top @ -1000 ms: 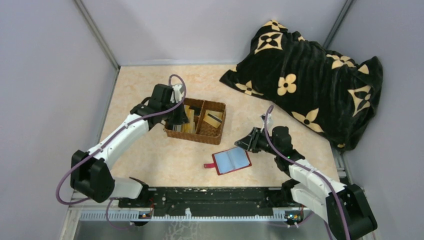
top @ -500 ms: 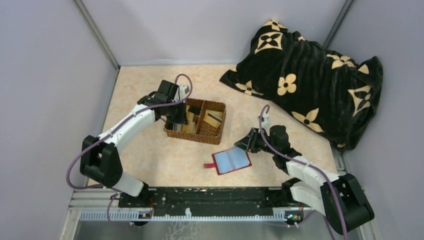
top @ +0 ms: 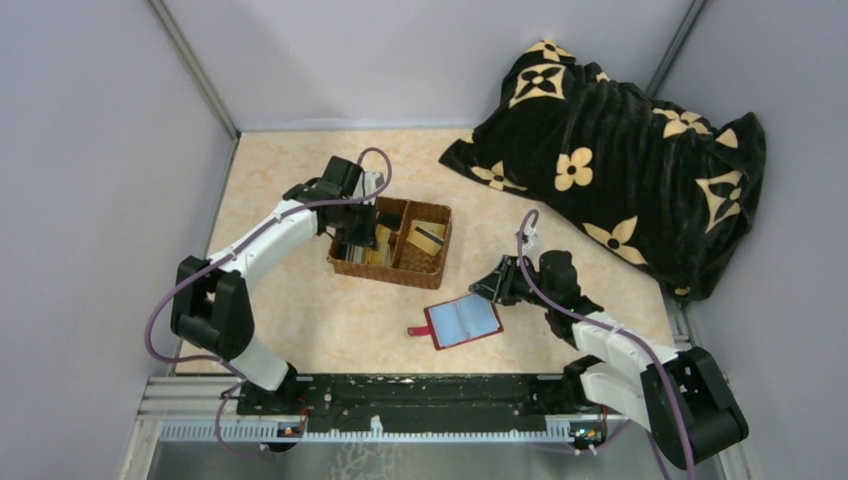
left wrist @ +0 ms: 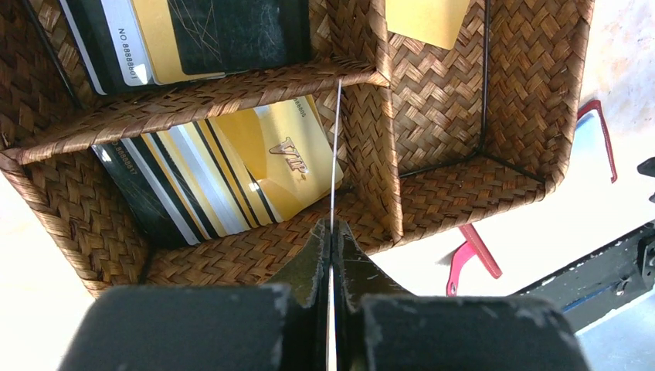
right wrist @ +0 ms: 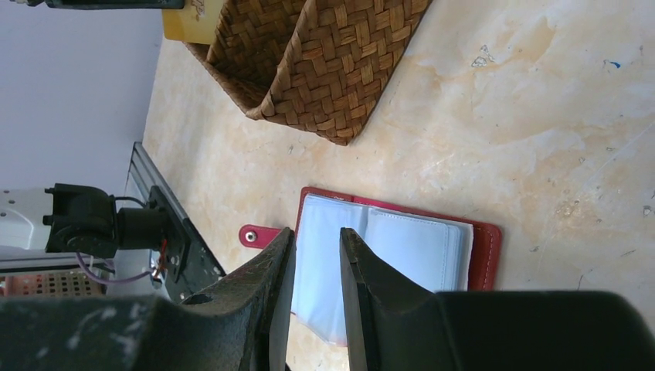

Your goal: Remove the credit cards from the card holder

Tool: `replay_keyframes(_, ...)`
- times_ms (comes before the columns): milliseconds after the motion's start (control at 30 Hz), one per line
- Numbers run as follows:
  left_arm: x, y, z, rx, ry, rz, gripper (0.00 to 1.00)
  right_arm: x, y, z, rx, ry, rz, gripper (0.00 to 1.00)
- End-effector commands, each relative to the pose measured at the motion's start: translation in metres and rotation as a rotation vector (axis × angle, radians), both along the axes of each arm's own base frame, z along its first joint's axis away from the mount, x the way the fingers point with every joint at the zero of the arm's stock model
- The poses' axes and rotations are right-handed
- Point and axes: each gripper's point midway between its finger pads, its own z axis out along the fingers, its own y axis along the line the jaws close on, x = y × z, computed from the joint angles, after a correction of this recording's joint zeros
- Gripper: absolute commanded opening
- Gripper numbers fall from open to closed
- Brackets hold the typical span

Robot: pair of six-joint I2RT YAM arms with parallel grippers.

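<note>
From above, the left gripper (top: 356, 238) hangs over the left end of the wicker basket (top: 395, 273). The red card holder (top: 463, 320) lies open and flat on the table, nearer the arms, to the right of the basket and apart from it. Its long axis runs left to right, tilting slightly toward the far right, and its snap tab (top: 415, 331) points near-left. The right gripper (top: 490, 286) hovers by its far right corner. In the left wrist view the fingers pinch a thin card (left wrist: 335, 154) seen edge-on and upright, its edge running away from the fingertips right beside the divider (left wrist: 371, 154). A striped card (left wrist: 174, 189) and a gold card (left wrist: 286, 151) lie flat in the compartment alongside. Released here, the card could, I judge, catch on the divider and straddle it, or drop into the neighbouring compartment. In the right wrist view the fingers stand narrowly apart, gripping nothing, above the holder's bluish pockets, which look empty. A low pass could nudge the holder.
</note>
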Motion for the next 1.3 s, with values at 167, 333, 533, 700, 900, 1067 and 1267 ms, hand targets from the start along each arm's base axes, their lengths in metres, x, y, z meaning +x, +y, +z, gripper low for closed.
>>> replay_keyframes(167,0.002,-0.001,0.0,0.009,0.031,-0.042,0.0,0.012,-0.002,0.018,0.001,-0.097,-0.015,0.28)
replay_keyframes(333,0.004,-0.001,0.014,0.026,0.039,-0.058,0.0,0.012,-0.002,0.019,0.004,-0.101,-0.02,0.28)
replay_keyframes(533,0.004,0.004,0.024,0.07,0.065,-0.07,0.0,0.011,-0.004,0.022,0.011,-0.111,-0.03,0.28)
replay_keyframes(700,-0.006,0.008,0.021,0.085,0.104,-0.076,0.0,0.01,-0.005,0.019,0.008,-0.104,-0.032,0.28)
replay_keyframes(900,-0.013,0.015,0.015,0.113,0.12,-0.072,0.0,0.01,-0.005,0.021,0.011,-0.111,-0.029,0.28)
replay_keyframes(1067,-0.016,0.016,0.007,0.118,0.137,-0.077,0.0,0.01,-0.006,0.019,0.009,-0.106,-0.031,0.28)
replay_keyframes(1267,-0.014,0.015,0.0,0.13,0.156,-0.088,0.0,0.009,-0.009,0.016,-0.004,-0.102,-0.037,0.28)
